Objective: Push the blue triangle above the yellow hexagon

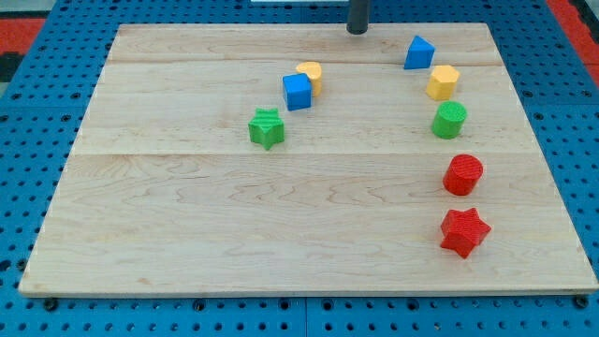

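The blue triangle (418,52) lies near the view's top right of the wooden board (234,215). The yellow hexagon (443,82) sits just below and right of it, nearly touching. My tip (357,31) is at the board's top edge, left of the blue triangle and apart from it by a clear gap. It touches no block.
A green cylinder (449,120), a red cylinder (462,175) and a red star (464,232) run down the right side. A blue cube (297,92) touches a yellow heart (310,75) at upper middle. A green star (267,128) lies below left of them.
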### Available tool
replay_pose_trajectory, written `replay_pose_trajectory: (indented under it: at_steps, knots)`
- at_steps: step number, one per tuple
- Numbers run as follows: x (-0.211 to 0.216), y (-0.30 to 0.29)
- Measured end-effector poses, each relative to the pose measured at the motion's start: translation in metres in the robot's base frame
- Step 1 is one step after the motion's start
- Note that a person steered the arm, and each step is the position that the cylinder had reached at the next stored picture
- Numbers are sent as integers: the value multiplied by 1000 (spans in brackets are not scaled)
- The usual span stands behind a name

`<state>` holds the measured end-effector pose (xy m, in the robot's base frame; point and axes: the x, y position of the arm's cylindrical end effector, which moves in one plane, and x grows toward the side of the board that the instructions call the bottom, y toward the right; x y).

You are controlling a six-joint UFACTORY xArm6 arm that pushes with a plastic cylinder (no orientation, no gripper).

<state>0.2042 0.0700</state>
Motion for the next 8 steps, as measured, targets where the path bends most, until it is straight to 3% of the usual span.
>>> replay_pose_trajectory:
  at_steps: [1,3,6,7,8]
  knots:
    - [12,-15]
    - [46,44]
    - [54,97]
    - [54,96]
    - [54,4]
